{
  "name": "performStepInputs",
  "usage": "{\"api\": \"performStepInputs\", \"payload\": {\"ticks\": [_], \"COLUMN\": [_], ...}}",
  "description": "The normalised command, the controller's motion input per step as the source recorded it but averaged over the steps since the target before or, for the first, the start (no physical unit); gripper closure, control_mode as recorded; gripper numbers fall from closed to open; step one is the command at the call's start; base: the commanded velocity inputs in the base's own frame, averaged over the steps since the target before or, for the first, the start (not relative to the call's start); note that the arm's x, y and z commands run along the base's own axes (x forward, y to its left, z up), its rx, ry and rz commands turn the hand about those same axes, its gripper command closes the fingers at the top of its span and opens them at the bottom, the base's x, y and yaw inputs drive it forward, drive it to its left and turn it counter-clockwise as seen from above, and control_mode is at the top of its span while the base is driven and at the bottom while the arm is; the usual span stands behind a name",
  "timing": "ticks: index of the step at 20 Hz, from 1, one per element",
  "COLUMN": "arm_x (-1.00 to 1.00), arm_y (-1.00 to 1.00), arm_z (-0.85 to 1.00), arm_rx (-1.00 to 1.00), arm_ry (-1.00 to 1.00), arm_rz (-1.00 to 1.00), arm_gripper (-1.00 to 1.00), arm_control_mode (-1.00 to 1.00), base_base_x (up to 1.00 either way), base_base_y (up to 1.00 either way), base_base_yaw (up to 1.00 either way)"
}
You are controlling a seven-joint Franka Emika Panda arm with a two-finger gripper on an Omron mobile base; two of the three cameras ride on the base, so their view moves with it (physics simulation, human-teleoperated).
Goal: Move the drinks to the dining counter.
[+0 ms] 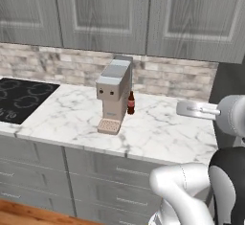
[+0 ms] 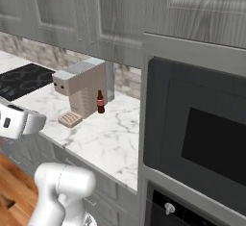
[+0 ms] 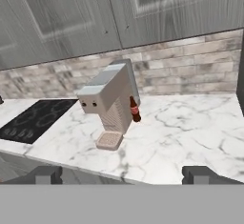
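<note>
Wide-open claw (image 3: 121,174) is hanging short of the marble surface (image 3: 181,137); it should be approaching the beer bottle (image 3: 135,109) from its free side, avoiding the touching coffee machine (image 3: 108,101).

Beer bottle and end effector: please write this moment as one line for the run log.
beer bottle: upright on marble counter, beside coffee machine | end effector: open, empty, away from bottle | move: not begun
</note>
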Motion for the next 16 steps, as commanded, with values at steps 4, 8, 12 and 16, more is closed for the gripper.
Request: {"api": "performStepInputs", "payload": {"ticks": [4,8,12,16], "arm_x": [0.35,0.32,0.24,0.07], "arm_y": [0.0,0.0,0.0,0.0], "arm_z": [-0.19,-0.39,-0.43,-0.41], "arm_rx": [0.0,0.0,0.0,0.0], "arm_ry": [0.0,-0.01,-0.05,-0.05], "arm_rz": [0.0,0.0,0.0,0.0], "arm_gripper": [-1.0,-1.0,-1.0,-1.0], "arm_control_mode": [-1.0,-1.0,-1.0,-1.0], "base_base_x": [0.0,0.0,0.0,0.0], "base_base_y": [0.0,0.0,0.0,0.0], "base_base_yaw": [0.0,0.0,0.0,0.0]}}
